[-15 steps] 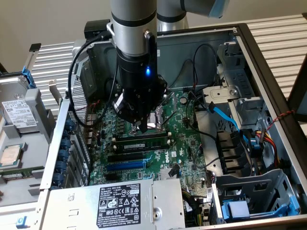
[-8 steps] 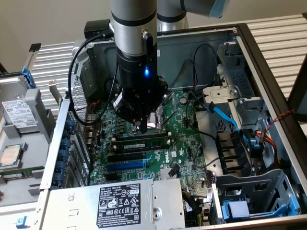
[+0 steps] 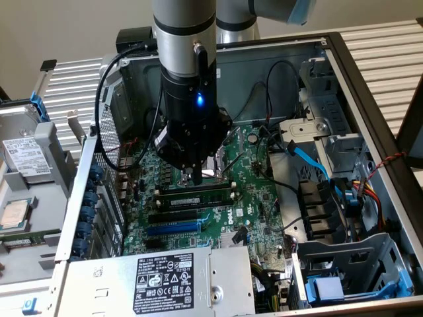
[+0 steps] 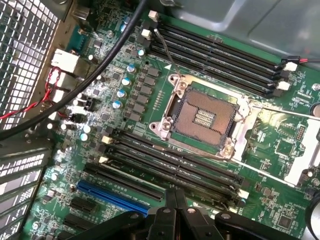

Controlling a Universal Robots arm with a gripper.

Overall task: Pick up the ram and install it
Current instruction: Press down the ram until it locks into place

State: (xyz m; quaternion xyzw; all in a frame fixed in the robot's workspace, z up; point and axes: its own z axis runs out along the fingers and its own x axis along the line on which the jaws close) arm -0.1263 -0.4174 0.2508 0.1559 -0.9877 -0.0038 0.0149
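Gripper [image 3: 196, 177] hangs at centre frame of the exterior view over the motherboard [image 3: 254, 198], fingers pressed together with nothing between them, tips just above the open processor socket [image 4: 202, 116]. Directly below the fingertips in that view, the ram [image 3: 195, 196] sits seated in a memory slot, a dark stick running left to right. Below it lie further black slots and a blue expansion slot [image 3: 170, 229]. A black cable [image 3: 100, 112] loops down the arm's left side. The power supply [image 3: 155, 281] with its black label fills the lower left; a drive cage [image 3: 344, 274] sits lower right.
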